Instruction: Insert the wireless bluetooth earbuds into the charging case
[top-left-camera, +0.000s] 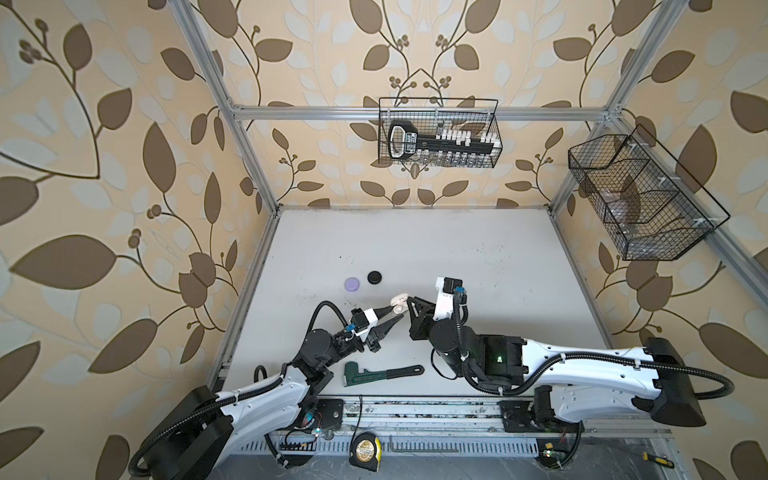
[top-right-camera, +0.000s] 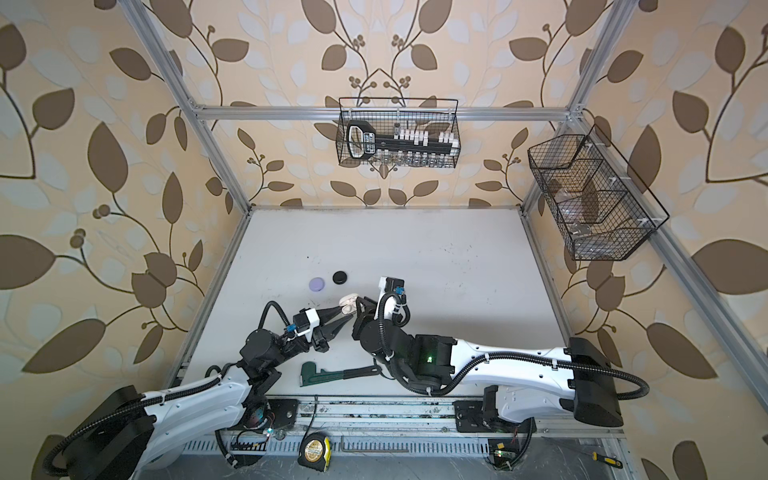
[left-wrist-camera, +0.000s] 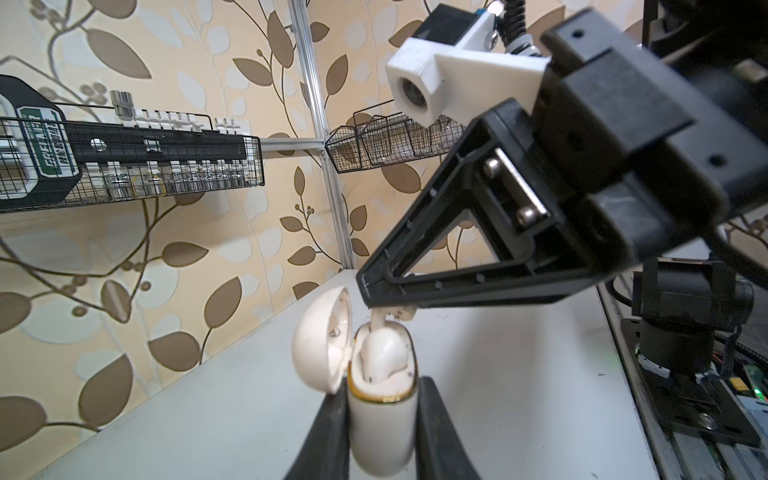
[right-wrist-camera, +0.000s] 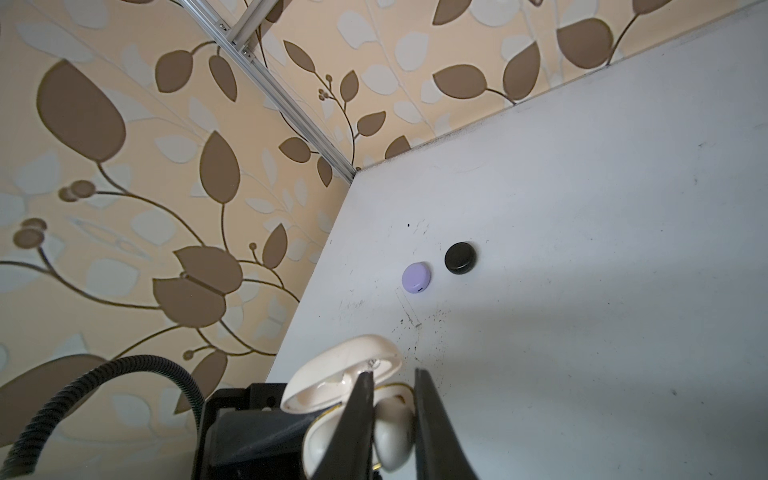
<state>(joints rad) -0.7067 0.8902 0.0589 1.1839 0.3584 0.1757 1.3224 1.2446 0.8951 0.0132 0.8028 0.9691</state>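
Earbud, glossy white, sits in the open charging case pinched by left gripper. Right gripper straddles it, grip unclear.

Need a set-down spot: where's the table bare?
Bare: far half of the table, from the lilac case and black case to the far edge; also right of the right gripper, behind its arm. Crowded: near centre, left gripper holding the white case; wrench in front.

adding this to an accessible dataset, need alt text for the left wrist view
The left gripper clamps a white oval plastic charging case, its lid hinged open, with a white stemmed earbud sitting in it. The black right gripper reaches down to the earbud's stem, with a white tabletop behind.
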